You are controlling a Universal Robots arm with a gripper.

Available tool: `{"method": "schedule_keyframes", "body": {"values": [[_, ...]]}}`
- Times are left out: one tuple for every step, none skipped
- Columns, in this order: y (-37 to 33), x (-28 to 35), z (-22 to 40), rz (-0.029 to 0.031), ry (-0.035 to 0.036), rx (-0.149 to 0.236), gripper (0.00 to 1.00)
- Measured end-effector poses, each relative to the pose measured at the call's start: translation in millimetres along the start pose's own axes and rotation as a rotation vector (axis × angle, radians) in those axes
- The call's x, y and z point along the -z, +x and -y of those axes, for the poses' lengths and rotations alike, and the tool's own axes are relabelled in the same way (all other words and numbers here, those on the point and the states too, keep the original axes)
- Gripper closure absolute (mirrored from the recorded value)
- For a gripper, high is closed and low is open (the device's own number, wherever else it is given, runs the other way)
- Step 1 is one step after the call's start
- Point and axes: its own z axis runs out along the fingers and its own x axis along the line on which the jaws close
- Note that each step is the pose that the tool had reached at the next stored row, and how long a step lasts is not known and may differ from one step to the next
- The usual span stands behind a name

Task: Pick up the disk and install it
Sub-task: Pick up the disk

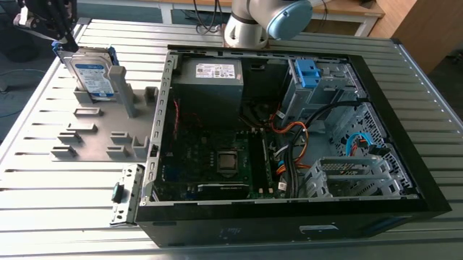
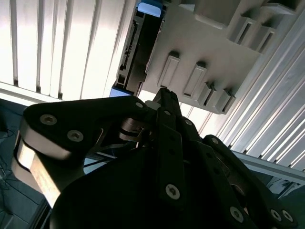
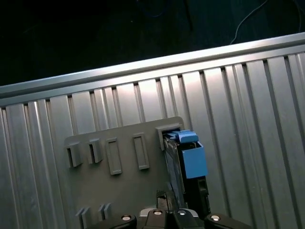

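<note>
The tool, fully shut, hangs over the upright disk at the exterior view's far left; gripped off-centre, it might jam in its grey holder.

A robotics lab or workshop: a ribbed aluminium tabletop carries an opened computer case and a grey fixture plate, with a robot arm's base behind and a wooden desk beyond.

Silver metal disk, blue plastic bracket; matt grey holder; ribbed metal table
</note>
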Motion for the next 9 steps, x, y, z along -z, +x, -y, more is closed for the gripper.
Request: {"method": "schedule_keyframes", "body": {"values": [[0.0,0.1,0.0,-0.0002,-0.0003,0.007,0.89],[0.0,0.1,0.0,-0.0003,-0.0004,0.011,0.89],[0.0,0.1,0.0,-0.0003,-0.0005,0.013,0.89],[0.0,0.1,0.0,-0.0003,-0.0005,0.013,0.89],[0.0,0.1,0.0,-0.0004,-0.0005,0.013,0.89],[0.0,0.0,0.0,-0.0004,-0.0004,0.013,0.89],[0.0,0.0,0.0,-0.0004,-0.0004,0.013,0.89],[0.0,0.0,0.0,-0.0005,-0.0004,0.013,0.89],[0.0,0.0,0.0,-0.0005,-0.0004,0.013,0.89]]}}
